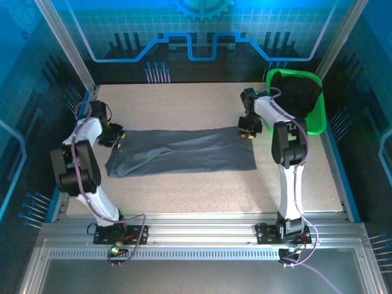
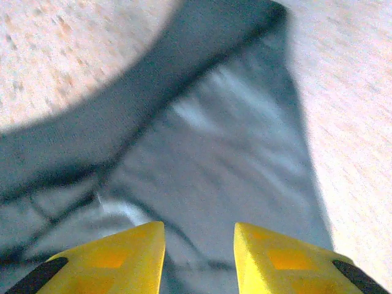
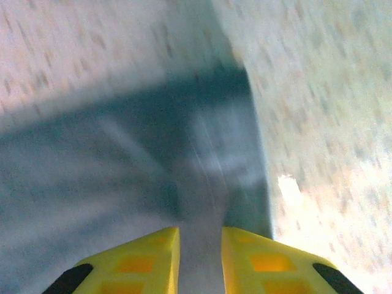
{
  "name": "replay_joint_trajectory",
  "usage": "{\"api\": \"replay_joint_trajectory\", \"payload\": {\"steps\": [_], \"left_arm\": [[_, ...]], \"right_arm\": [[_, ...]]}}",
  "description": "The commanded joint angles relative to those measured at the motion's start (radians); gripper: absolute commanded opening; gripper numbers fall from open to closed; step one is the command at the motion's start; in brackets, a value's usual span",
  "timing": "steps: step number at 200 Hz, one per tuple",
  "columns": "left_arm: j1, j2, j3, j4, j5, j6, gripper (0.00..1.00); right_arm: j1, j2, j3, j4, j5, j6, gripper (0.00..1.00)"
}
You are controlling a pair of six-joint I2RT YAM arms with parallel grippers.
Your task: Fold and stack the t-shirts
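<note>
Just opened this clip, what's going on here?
Two robot arms are working on a grey t-shirt that lies in a long strip across the table. The left gripper is at its left end, fingers apart over the cloth. The right gripper is at its right end, fingers closer together with cloth in the gap; whether it is pinching is unclear. A black t-shirt sits in the green basket at the far right. Nothing is stacked yet.

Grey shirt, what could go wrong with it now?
The grey t-shirt is already rumpled in the middle, so if the left gripper and right gripper at its ends move unevenly, the fold might come out crooked. The right arm sits near the green basket holding the black t-shirt and might bump it.
</note>
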Motion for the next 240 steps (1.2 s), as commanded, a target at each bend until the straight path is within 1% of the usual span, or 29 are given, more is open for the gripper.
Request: {"api": "replay_joint_trajectory", "payload": {"steps": [1, 17, 26, 35, 41, 58, 64, 88, 115, 135, 147, 163, 170, 190, 223, 240], "left_arm": [[-0.068, -0.067, -0.080, 0.031, 0.049, 0.062, 0.36], [-0.085, -0.061, -0.091, -0.024, 0.045, 0.071, 0.37], [-0.086, -0.065, -0.108, -0.031, 0.053, 0.064, 0.41], [-0.087, -0.076, -0.124, -0.006, 0.076, 0.059, 0.46], [-0.092, -0.079, -0.130, 0.015, 0.097, 0.061, 0.48], [-0.125, -0.045, -0.094, 0.059, 0.166, 0.110, 0.49], [-0.142, -0.023, -0.069, 0.051, 0.169, 0.131, 0.50], [-0.202, 0.049, -0.015, 0.050, 0.103, 0.228, 0.51], [-0.216, 0.096, 0.002, 0.043, 0.048, 0.267, 0.53], [-0.229, 0.078, -0.019, 0.132, -0.002, 0.315, 0.52], [-0.242, 0.081, -0.016, 0.171, -0.012, 0.356, 0.51], [-0.255, 0.130, 0.041, 0.112, -0.025, 0.389, 0.49], [-0.264, 0.147, 0.058, 0.085, -0.038, 0.395, 0.49], [-0.286, 0.160, 0.058, 0.075, -0.057, 0.402, 0.47], [-0.306, 0.194, 0.079, 0.028, -0.100, 0.377, 0.41], [-0.319, 0.212, 0.095, 0.006, -0.114, 0.371, 0.40]], "right_arm": [[0.014, -0.122, -0.145, 0.080, -0.040, 0.031, 0.25], [0.024, -0.153, -0.220, 0.101, -0.046, 0.039, 0.24], [0.029, -0.172, -0.254, 0.113, -0.043, 0.037, 0.24], [0.033, -0.190, -0.287, 0.126, -0.042, 0.029, 0.24], [0.033, -0.199, -0.303, 0.129, -0.042, 0.023, 0.24], [0.030, -0.215, -0.335, 0.128, -0.027, 0.008, 0.24], [0.032, -0.221, -0.346, 0.128, -0.021, 0.001, 0.24], [0.029, -0.229, -0.380, 0.122, -0.003, -0.019, 0.25], [0.025, -0.233, -0.394, 0.112, 0.014, -0.029, 0.25], [0.024, -0.242, -0.395, 0.115, 0.014, -0.034, 0.25], [0.024, -0.240, -0.394, 0.112, 0.014, -0.036, 0.25], [0.022, -0.236, -0.388, 0.109, 0.014, -0.035, 0.25], [0.023, -0.236, -0.387, 0.109, 0.014, -0.034, 0.25], [0.022, -0.238, -0.383, 0.107, 0.016, -0.032, 0.25], [0.024, -0.239, -0.381, 0.107, 0.017, -0.030, 0.25], [0.023, -0.238, -0.379, 0.107, 0.016, -0.030, 0.25]]}}
